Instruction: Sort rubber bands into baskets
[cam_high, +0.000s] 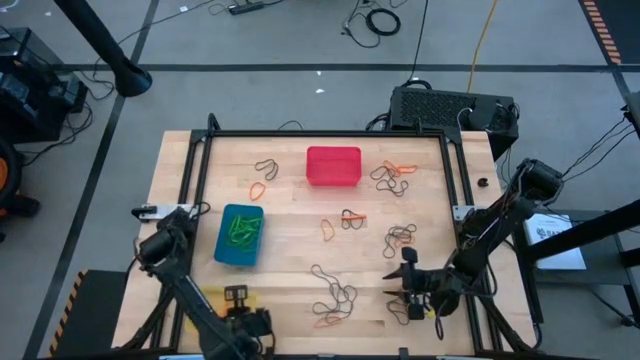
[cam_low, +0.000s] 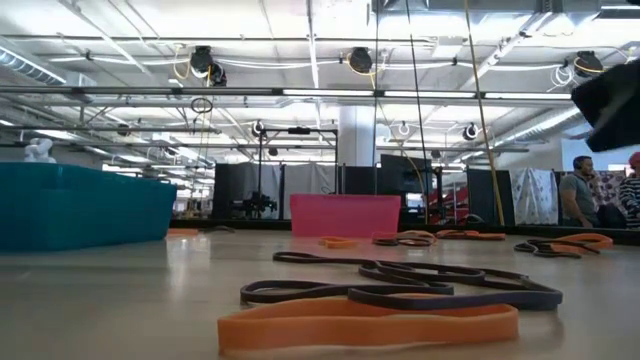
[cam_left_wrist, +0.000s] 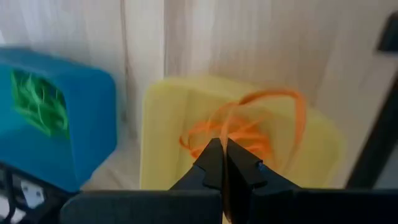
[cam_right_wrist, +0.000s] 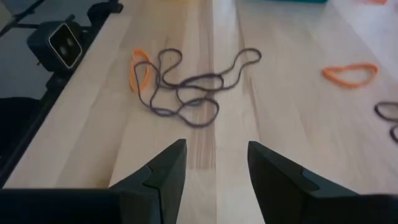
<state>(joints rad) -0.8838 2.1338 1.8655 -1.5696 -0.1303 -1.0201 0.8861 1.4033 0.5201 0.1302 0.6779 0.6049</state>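
Orange band (cam_low: 368, 326): lying lower centre, low view.
Left gripper (cam_left_wrist: 221, 163): fingers pressing together, pinching orange bands over yellow basket (cam_left_wrist: 161, 137).
Right gripper (cam_right_wrist: 214, 168): fingers spreading above table (cam_right_wrist: 273, 106).

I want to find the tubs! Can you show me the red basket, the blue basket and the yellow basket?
red basket (cam_high: 333, 166), high view, its middle.
blue basket (cam_high: 240, 235), high view, the green bands inside hide its floor; point lies there.
yellow basket (cam_left_wrist: 168, 137), left wrist view, bare wall.

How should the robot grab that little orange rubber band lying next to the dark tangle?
Probably pinch the orange rubber band on its outer edge, away from the dark rubber bands, coming straight down from above. It lies flat on the table, so the open right claw must straddle one strand.
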